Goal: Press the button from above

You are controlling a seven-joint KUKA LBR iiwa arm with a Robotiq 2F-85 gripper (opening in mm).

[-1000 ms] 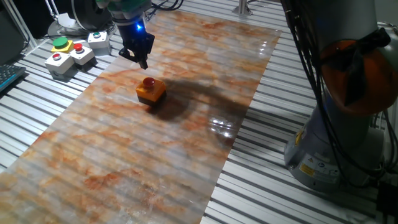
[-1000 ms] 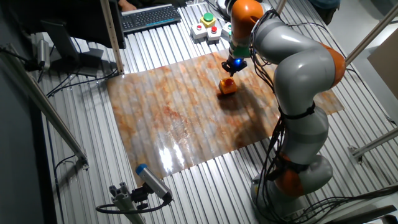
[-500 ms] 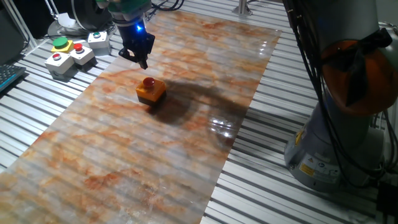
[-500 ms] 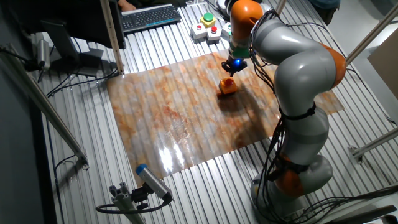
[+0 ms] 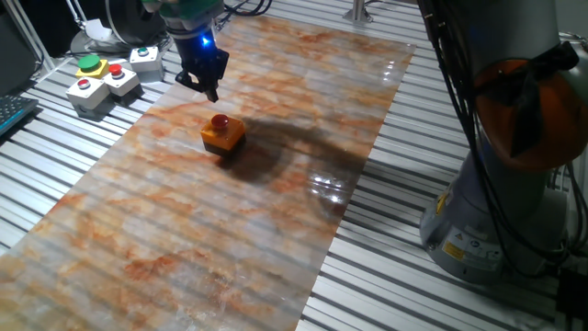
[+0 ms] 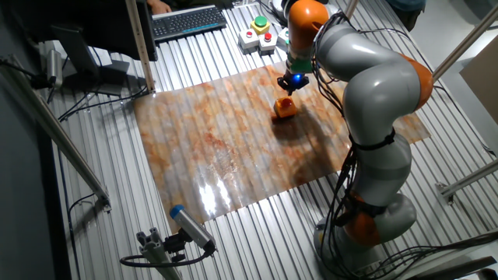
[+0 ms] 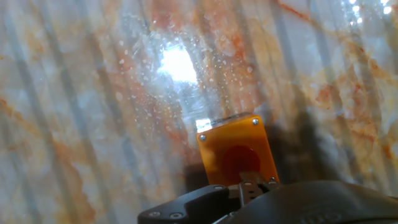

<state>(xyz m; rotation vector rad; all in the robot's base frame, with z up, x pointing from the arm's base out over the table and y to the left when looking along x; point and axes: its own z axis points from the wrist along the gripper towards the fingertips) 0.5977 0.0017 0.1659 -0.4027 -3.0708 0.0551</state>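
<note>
The button (image 5: 220,122) is small, round and red on a square orange box, standing on the marble-patterned mat (image 5: 230,221). It also shows in the other fixed view (image 6: 285,107) and low in the hand view (image 7: 240,160). My gripper (image 5: 212,92) hangs in the air above the mat, just behind and to the left of the button, apart from it. In the other fixed view the gripper (image 6: 289,88) is just above the button. In the hand view the fingertips (image 7: 250,185) lie together over the button's near edge, with nothing between them.
Grey boxes with red and green buttons (image 5: 103,78) stand off the mat at the far left, also in the other fixed view (image 6: 259,33). A keyboard (image 6: 187,19) lies beyond. The robot's base (image 5: 496,184) stands at the right on the ribbed metal table.
</note>
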